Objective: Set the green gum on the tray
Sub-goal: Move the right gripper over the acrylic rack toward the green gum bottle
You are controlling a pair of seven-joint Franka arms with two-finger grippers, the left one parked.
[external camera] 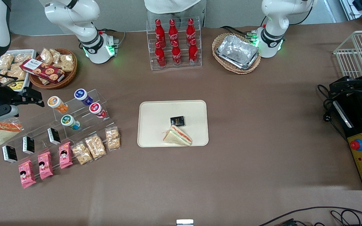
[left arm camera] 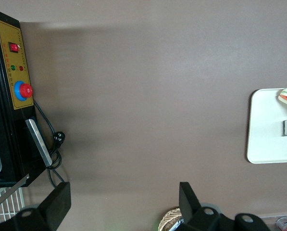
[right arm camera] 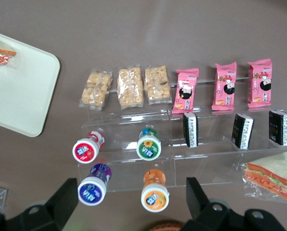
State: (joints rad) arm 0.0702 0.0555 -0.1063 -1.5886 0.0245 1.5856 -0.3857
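Gripper [right arm camera: 131,202], fingers spread and empty, hovers above the clear stepped rack [external camera: 74,117]. Green gum [external camera: 70,121] stands upright on a lower step, toward the tray [external camera: 148,125] and nearer the front camera.

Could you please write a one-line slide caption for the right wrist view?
Open end effector above the clear stand, green gum among three other bottles, tray nearby.

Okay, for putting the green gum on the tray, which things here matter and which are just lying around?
Matter:
green gum, on the clear stepped stand
tray
gripper, open, beside the stand at the working arm's end

Lying around:
orange gum
red gum
purple gum
sandwich and black packet on the tray
cola bottles
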